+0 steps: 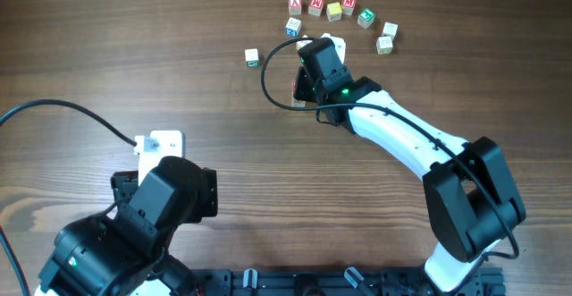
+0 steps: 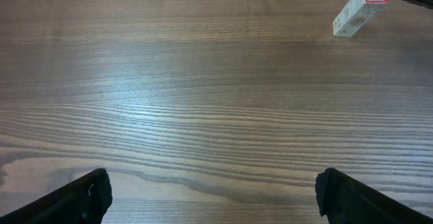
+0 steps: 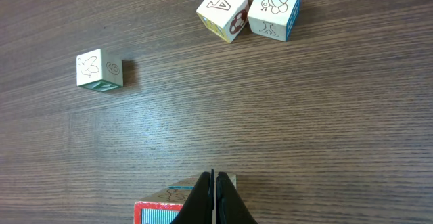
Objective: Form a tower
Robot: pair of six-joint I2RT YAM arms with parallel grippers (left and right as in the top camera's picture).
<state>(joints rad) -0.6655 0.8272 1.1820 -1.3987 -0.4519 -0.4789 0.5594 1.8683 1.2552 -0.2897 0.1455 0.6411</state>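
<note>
Farther from us, our right gripper [image 3: 213, 200] is pressed together on nothing, right over the tower [image 3: 159, 214] standing mid-table near the loose cubes [image 3: 222, 11]. Our left gripper [image 2: 213, 187] hangs spread wide. Next, we judge: part those fingers and fetch another cube.

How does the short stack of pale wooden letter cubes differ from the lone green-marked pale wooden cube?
The stack is several cubes tall; the lone cube is single. The stack's top is red-framed, under the shut right gripper; the lone cube is uncovered. Both are pale wood.
</note>
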